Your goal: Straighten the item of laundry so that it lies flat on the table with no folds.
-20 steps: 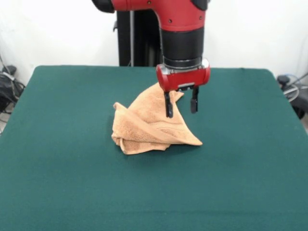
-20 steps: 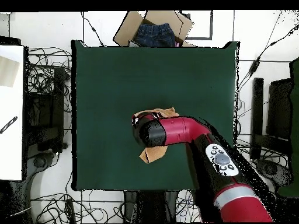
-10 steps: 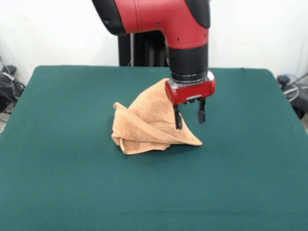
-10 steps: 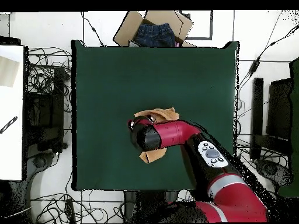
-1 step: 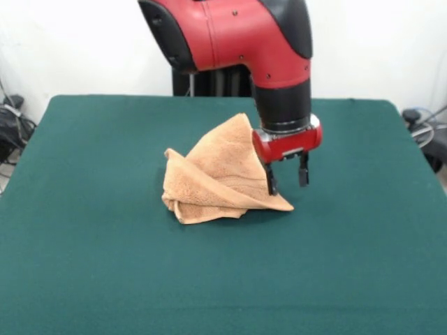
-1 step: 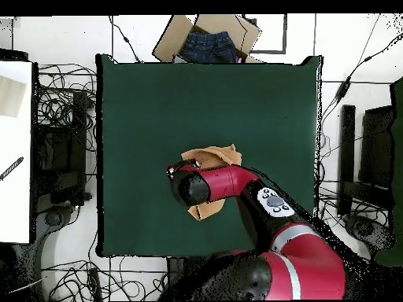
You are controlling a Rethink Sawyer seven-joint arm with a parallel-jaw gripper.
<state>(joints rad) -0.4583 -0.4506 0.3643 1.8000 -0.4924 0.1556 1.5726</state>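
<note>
The towel (image 5: 220, 178) lies crumpled near the middle of the table (image 5: 105, 265), bunched into a peaked heap rather than spread flat. In the front view its highest point rises as a pointed ridge toward the far side, with slanting folds running down from it; a second, lower point sticks up at the left end, and a flat corner reaches out to the right along the felt. A woven band shows as a faint line across the lower folds. The near edge of the heap is rolled over on itself, so several layers overlap. The gripper (image 5: 286, 180) hangs at the right side of the heap, above that flat right corner. Its two dark fingers (image 5: 270, 180) point straight down with a clear gap between them, so the jaws stand parted and hold nothing; the left finger shows in front of the towel's sloping right side, while the right finger is off the cloth, over bare felt. The tips look to be just above the table, though whether they touch the cloth cannot be told. In the overhead view the arm (image 6: 236, 185) covers much of the towel (image 6: 209, 155), leaving one part showing beyond the wrist and another small part on the side nearer the base. A cardboard box (image 6: 206, 38) with dark blue cloth in it sits off the table's far edge there.
</note>
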